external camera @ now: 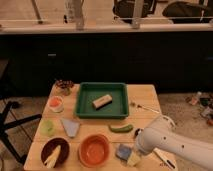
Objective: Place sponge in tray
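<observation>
Table, tray, arm, then sponge: my gripper (pixel 135 150) sits at the sponge (pixel 124 151), fingers spread.
Wooden table (pixel 145 95); green tray (pixel 80 102) back centre, tan block (pixel 101 101) inside it. My white arm (pixel 170 142) at lower right. Orange bowl (pixel 94 150) at the front edge. Sponge lies flat on the table just right of the bowl, outside the tray, well apart from it. Gripper at the sponge's right edge, nothing pinched.

Dim warm light, dark surroundings
</observation>
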Tool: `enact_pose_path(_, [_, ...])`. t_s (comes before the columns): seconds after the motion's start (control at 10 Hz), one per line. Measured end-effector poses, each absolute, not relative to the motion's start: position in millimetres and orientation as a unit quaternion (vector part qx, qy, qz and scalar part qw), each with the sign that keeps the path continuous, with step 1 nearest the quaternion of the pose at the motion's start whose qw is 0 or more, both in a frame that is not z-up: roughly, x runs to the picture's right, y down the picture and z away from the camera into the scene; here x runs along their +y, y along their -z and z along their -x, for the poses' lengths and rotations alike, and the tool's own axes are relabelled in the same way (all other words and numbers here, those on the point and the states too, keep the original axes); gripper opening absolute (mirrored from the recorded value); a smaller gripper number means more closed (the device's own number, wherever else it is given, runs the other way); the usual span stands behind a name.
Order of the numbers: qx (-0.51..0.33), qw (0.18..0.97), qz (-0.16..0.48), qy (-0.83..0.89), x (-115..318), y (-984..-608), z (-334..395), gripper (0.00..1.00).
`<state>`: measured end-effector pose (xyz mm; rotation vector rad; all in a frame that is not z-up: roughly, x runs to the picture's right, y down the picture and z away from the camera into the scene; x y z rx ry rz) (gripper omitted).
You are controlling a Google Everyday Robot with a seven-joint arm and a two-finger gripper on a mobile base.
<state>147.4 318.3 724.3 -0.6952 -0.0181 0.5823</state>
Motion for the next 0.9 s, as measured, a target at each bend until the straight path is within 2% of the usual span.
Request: enact_pose_path(0.9, [0.043, 0.894, 0.350, -0.276, 349.6, -739.0, -139.8, 0.80])
